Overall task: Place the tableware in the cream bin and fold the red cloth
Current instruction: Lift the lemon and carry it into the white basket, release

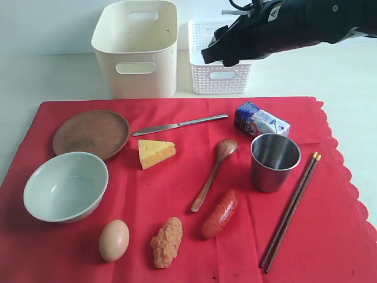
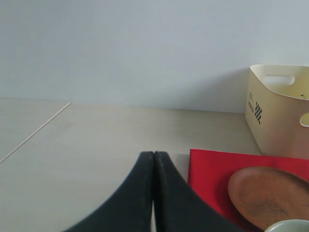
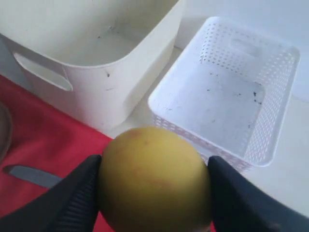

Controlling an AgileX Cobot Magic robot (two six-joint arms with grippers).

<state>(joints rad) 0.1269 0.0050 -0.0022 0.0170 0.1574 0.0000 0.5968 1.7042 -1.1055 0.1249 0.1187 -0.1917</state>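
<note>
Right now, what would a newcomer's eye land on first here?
The red cloth covers the near table, with a bowl, a steel cup and food scattered on it. At the back, the right gripper clamps a yellow lemon in the air by the white basket, which stands beside the cream bin.

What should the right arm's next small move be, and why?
Probably carry the lemon fully over the basket and open. The right pincer is shut on the lemon, and the basket's near rim lies just beyond it. The lemon is food, not tableware, so the bin seems the wrong place for it.
</note>
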